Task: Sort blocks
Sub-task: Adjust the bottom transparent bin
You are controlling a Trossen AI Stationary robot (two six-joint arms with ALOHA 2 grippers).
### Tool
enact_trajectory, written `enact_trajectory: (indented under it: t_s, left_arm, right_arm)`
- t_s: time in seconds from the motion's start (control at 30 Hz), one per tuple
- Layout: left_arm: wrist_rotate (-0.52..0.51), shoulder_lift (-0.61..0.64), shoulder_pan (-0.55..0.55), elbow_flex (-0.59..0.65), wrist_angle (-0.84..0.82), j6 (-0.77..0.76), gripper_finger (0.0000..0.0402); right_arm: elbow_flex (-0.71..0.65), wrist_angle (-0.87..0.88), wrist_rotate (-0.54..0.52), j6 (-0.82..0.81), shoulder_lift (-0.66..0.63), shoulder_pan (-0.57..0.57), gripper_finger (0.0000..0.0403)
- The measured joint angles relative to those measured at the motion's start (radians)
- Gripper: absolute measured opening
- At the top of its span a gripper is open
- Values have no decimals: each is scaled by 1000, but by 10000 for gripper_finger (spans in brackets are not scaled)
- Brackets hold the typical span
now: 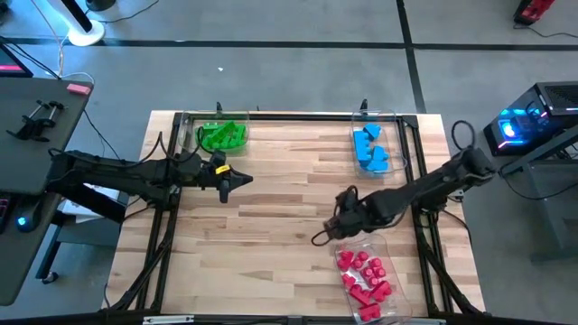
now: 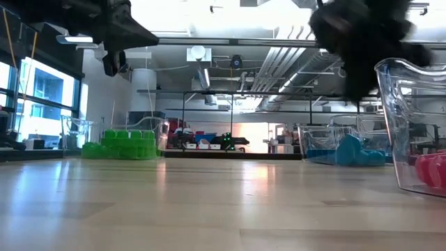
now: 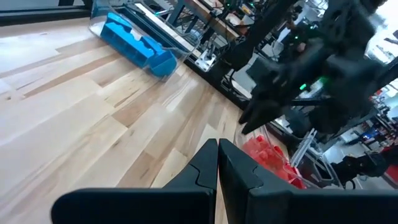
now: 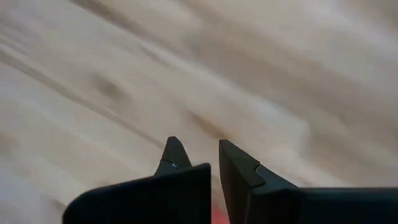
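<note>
Right gripper: fingers slightly parted, empty, above bare table beside the red blocks. Left gripper: fingers pressed together, empty, near left edge.

The small plastic blocks are sorted into 3 piles by colour: green blocks are heaped at the counter's far left, blue blocks at its far right, red blocks piled near right.

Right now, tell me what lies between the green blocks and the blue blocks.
Nothing: in the high view, only bare wooden table separates the green blocks from the blue blocks.
</note>
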State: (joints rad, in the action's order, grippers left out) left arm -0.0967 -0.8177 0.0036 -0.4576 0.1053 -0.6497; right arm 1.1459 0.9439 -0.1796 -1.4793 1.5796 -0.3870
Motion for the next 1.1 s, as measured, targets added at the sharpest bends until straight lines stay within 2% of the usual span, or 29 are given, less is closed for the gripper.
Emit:
enact_trajectory:
  t_s: [0.1,0.2,0.27,0.37,0.5,0.67,0.87,1.0,1.1]
  left_arm:
    - [0,0,0,0,-1,13,0]
    - [0,0,0,0,-2,16,0]
    - [0,-1,0,0,-2,15,0]
    - [0,-1,0,0,-2,15,0]
    - [0,-1,0,0,-2,17,0]
    - [1,-1,0,0,-3,17,0]
    - [9,-1,0,0,-3,16,0]
    - [11,-1,0,0,-4,16,0]
    - [21,-1,0,0,-4,15,0]
  right_arm:
    - [56,-107,-135,78,-20,3,0]
    - [109,-310,-123,265,-4,5,0]
    - [146,-424,-66,396,30,4,0]
    - [221,-439,50,523,106,-8,0]
    - [309,-459,269,587,217,-15,0]
    - [347,-702,511,598,318,-13,0]
    - [345,-547,616,641,379,-14,0]
    - [346,-572,751,675,406,-13,0]
    - [346,-555,809,707,426,-22,0]
